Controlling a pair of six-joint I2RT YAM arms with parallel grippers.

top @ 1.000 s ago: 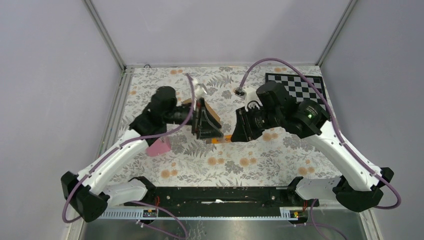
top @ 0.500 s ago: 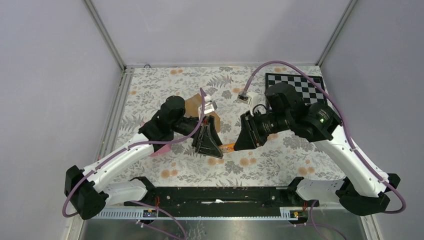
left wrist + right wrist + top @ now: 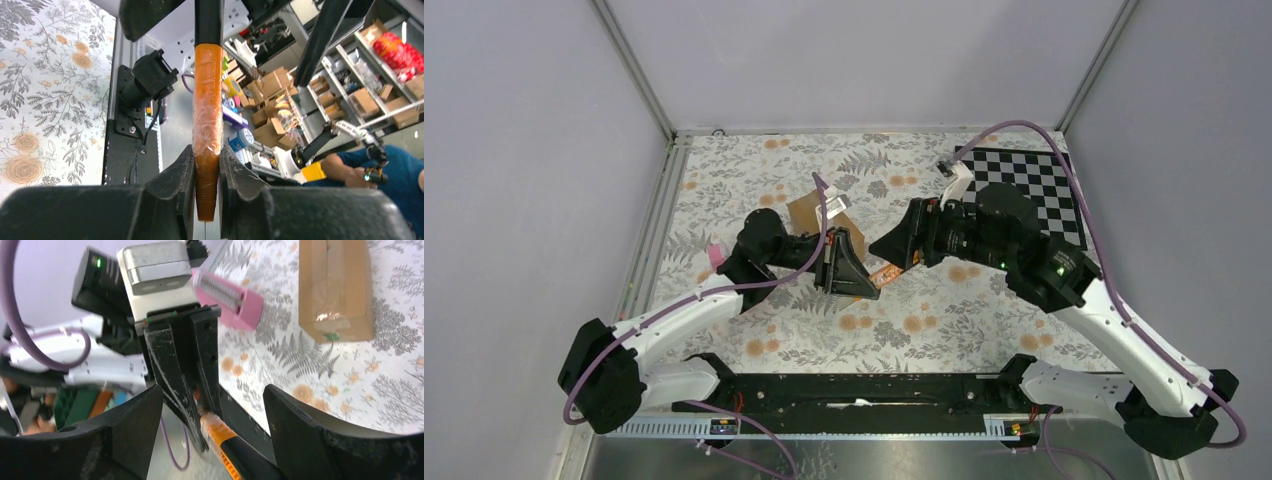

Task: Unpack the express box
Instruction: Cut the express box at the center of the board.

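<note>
Brown cardboard, the express box (image 3: pixel 807 211) lies flat on the floral cloth (image 3: pixel 944 320) toward the far middle of the table. In the right wrist view (image 3: pixel 337 290) a strip of glossy tape runs along its top. From above, a cable and the left wrist camera partly cover the box, so its label side is probably turned away, though that is hard to judge. Just beside the box, on its near right, the left gripper (image 3: pixel 848 272) is clamped on the orange end of the cutter (image 3: pixel 882 277). The left wrist view shows its two fingers (image 3: pixel 175 182) pressed against the orange shaft (image 3: pixel 207 125) from either side. Further right of the box, the right gripper (image 3: pixel 894 245) faces the left one with its jaws spread wide. In its own view (image 3: pixel 212 395) the fingers (image 3: pixel 135 430) stand well clear of the cutter (image 3: pixel 220 432), whose black end runs between them without touching either. A pink wedge (image 3: pixel 715 257) lies to the near left of the box, apart from it, and a checkerboard (image 3: pixel 1029 180) lies well off to the box's right.
</note>
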